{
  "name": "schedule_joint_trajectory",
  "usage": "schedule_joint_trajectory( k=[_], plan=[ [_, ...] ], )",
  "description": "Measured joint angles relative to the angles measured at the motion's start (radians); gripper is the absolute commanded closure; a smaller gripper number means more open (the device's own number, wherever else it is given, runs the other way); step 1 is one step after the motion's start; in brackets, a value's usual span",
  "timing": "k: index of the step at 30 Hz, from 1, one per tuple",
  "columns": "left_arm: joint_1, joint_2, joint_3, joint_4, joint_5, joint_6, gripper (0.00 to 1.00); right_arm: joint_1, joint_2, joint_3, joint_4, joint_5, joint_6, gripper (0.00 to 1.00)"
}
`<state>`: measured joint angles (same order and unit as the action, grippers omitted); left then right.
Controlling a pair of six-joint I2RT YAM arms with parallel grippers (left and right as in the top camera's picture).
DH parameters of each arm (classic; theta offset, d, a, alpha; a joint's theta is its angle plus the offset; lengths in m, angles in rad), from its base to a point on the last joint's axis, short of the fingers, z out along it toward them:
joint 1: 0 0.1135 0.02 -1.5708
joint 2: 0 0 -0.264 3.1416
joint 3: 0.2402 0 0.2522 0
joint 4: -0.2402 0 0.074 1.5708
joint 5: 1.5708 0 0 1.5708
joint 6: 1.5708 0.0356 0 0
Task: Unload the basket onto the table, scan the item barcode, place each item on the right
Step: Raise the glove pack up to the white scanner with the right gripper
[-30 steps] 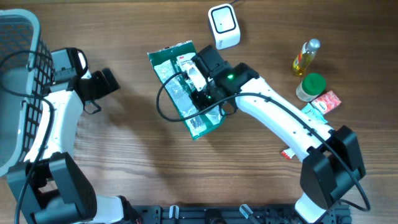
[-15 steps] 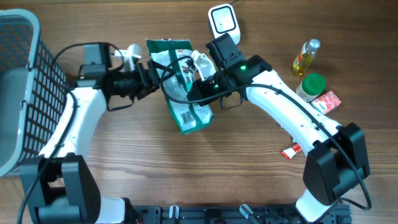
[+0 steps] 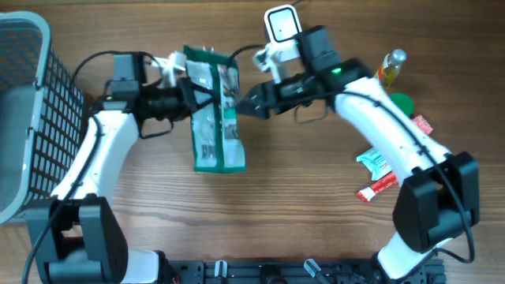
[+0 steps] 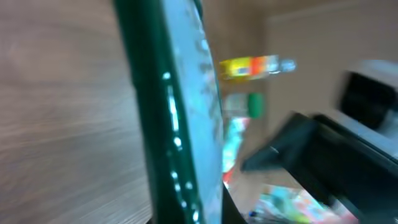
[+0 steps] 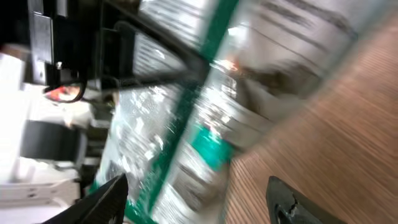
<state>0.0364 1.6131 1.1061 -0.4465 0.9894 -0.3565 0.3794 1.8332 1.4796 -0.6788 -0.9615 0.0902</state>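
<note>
One scanner [image 3: 279, 24] partly behind right arm [image 3: 371, 110], oil bottle [image 3: 388, 69], basket [image 3: 31, 130], packet [image 3: 213, 118]

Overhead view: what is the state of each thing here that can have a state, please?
green packet: held by the left gripper near its middle.
left gripper: shut on the green packet.
right gripper: open, beside the green packet, holding nothing.
oil bottle: capped.
green-lidded jar: lid on.
</note>
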Motion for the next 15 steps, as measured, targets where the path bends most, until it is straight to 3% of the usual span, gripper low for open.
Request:
schedule_joint_trajectory(
  k=[4, 7, 15],
  plan=[
    [0.08, 0.0, -0.005, 0.244, 0.328, -0.018, 0.96, -0.05, 0.0, 0.0, -0.028, -0.127, -0.048, 0.33],
    [0.082, 0.001, -0.004, 0.319, 0.461, -0.056, 0.96, 0.005, 0.0, 0.0, -0.022, -0.165, -0.097, 0.39],
    [0.127, 0.001, -0.004, 0.462, 0.555, -0.21, 0.96, 0.08, 0.0, 0.0, 0.09, -0.254, -0.148, 0.48]
  ],
)
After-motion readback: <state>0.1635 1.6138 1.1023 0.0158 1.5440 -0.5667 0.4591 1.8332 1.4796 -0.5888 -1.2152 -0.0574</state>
